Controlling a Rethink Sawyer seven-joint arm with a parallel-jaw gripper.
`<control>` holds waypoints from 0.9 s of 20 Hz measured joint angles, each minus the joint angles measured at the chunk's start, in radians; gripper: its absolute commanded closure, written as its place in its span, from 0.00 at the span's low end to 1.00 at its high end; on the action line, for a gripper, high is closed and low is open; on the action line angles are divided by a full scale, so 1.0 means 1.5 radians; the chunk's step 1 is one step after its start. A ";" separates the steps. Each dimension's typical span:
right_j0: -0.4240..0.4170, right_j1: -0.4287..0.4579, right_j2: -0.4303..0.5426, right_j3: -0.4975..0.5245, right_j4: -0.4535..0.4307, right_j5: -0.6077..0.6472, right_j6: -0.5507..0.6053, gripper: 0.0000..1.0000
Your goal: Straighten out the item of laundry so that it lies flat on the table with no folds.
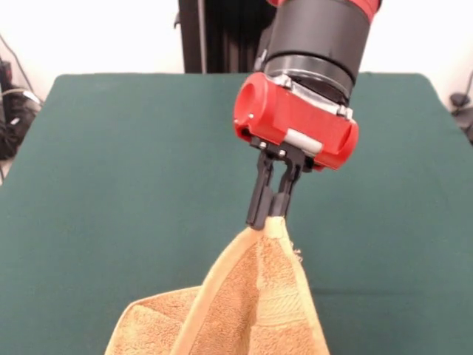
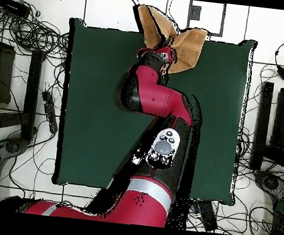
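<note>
The item of laundry (image 1: 251,310) is an orange-tan terry towel hanging in a peaked, folded shape at the near edge of the table (image 1: 126,185). My gripper (image 1: 266,220) is shut on the towel's top corner and holds it lifted, with the cloth draping down from the fingertips (image 1: 258,214). A woven border band runs along the raised edge. In the overhead view the towel (image 2: 178,41) bunches at the top edge of the table (image 2: 95,104), partly over the rim, and the arm hides the gripper.
The red and black arm (image 2: 156,99) stretches across the table's middle. Cables and equipment (image 2: 27,33) lie on the floor around the table. Dark gear (image 1: 11,111) sits off the table's left side in the front view.
</note>
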 measured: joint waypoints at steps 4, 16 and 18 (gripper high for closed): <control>0.022 0.014 -0.013 0.036 0.025 -0.049 0.000 1.00; 0.068 0.020 -0.015 0.175 0.055 -0.198 0.000 1.00; 0.070 0.020 -0.015 0.192 0.055 -0.216 0.000 1.00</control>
